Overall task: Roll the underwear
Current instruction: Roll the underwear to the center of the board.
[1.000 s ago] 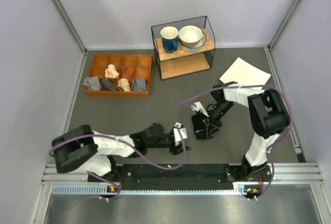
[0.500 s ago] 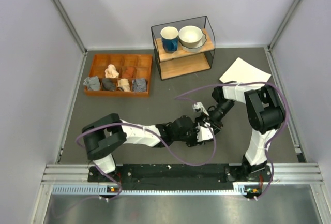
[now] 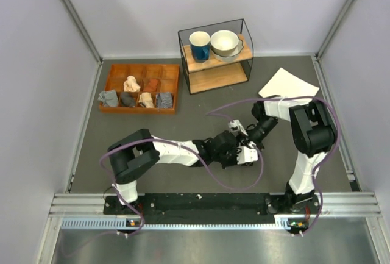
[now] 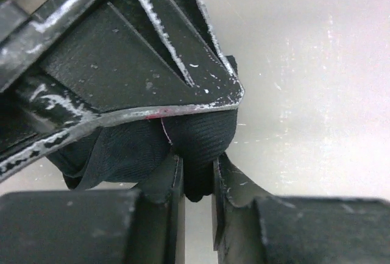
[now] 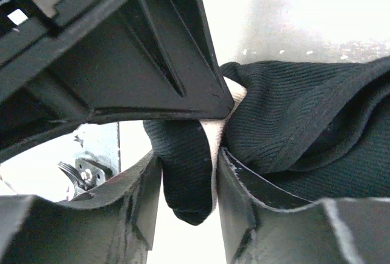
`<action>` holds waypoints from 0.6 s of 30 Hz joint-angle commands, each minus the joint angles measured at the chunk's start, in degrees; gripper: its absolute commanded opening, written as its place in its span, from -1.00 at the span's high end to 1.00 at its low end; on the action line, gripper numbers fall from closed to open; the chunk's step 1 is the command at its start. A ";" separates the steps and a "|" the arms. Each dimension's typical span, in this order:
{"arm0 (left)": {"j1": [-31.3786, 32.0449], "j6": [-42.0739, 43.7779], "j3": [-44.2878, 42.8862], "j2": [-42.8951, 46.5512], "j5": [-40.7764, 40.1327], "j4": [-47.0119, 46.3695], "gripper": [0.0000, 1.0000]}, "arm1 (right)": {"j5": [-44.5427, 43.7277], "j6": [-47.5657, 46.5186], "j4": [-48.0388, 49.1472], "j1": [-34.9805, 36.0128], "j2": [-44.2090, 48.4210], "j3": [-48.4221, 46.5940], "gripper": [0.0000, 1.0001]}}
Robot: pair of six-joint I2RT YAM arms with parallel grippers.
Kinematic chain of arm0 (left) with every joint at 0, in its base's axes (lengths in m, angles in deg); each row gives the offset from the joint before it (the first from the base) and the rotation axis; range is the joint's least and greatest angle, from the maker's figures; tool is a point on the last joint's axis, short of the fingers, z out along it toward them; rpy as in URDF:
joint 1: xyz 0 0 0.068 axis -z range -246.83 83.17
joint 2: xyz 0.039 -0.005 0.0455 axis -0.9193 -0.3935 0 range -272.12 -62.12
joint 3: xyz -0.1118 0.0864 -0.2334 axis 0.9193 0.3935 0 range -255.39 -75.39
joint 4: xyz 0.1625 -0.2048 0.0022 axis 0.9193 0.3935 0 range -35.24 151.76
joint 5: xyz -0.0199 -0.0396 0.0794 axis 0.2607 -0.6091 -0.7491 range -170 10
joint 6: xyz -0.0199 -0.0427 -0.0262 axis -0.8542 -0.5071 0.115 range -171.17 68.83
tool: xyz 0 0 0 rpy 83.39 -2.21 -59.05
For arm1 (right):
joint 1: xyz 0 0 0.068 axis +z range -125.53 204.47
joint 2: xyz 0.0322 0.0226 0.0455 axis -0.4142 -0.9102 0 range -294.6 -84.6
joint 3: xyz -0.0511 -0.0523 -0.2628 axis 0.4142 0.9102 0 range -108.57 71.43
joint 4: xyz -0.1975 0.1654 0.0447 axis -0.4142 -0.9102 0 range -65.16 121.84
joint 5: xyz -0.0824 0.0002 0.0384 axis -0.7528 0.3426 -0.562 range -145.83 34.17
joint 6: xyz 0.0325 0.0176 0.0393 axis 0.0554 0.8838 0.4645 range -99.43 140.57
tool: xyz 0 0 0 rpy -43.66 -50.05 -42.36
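The underwear, black fabric with a cream waistband, is bunched between my two grippers near the table's middle. In the top view both grippers hide most of it. My left gripper is shut on a fold of black fabric in the left wrist view. My right gripper is opening around another fold, black fabric with a strip of cream waistband between its fingers. The two grippers are almost touching; each wrist view shows the other gripper's finger across the top.
A wooden tray with several small rolled garments stands at the back left. A wire-framed shelf with a blue mug and bowls stands at the back centre. A white sheet of paper lies at the back right.
My left arm has swung right from the table's near centre to the underwear and closed on it beside the right gripper. The right gripper has stayed on the fabric, shifting slightly back.
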 commanded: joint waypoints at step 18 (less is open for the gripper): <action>-17.76 -23.26 -18.13 -17.01 39.12 20.08 0.81 | 5.37 -12.53 0.67 -21.41 28.40 2.37 -0.01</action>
